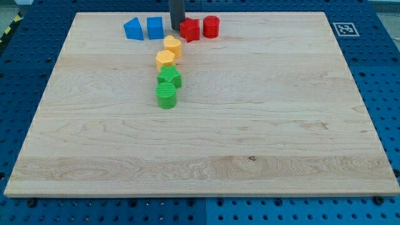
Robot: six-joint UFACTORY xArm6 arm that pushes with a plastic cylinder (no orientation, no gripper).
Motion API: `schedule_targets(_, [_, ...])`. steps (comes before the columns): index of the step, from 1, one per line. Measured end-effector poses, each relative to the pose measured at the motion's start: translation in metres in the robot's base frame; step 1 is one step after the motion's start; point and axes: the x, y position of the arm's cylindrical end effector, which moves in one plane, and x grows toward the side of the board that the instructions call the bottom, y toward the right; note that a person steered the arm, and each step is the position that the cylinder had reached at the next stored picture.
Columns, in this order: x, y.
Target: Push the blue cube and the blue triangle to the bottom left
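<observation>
**Ana:** Nearest the camera, what shows first?

**Ben:** Pale wooden board [206,156], wide and bare across its lower half, lying on a blue pegboard table [12,94]. A small dark knot marks the wood low and right of centre.

**Ana:** And moving away from the camera?

**Ben:** Left of centre a line of four blocks runs toward the view's top. Closest is a green cylinder [166,97], touching a green block [169,77] just beyond it (its shape is angular, hard to name). Next come two yellow blocks, one [165,59] then the other [172,46], touching each other.

**Ana:** Where are the task's blocks?

**Ben:** Along the top edge, at the view's upper left. The blue triangle [132,29] is leftmost, and the blue cube [155,27] stands just beside it on the right.

**Ana:** And the arm?

**Ben:** It is a dark rod with no jaws, so nothing spreads or pinches. My tip [177,29] rests between the blue cube and a red block [189,29], very close to both. A red cylinder [211,26] stands just right of that red block.

**Ana:** Anything farther?

**Ben:** A black-and-white square marker [344,29] on the table at the top right corner.
</observation>
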Motion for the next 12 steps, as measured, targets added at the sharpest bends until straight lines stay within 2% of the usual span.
schedule_targets(2, [0.004,-0.084])
schedule_targets(4, [-0.042,-0.089])
schedule_targets(5, [-0.047,-0.087])
schedule_targets(6, [-0.04,-0.086])
schedule_targets(7, [-0.005,-0.086])
schedule_targets(12, [0.001,-0.118])
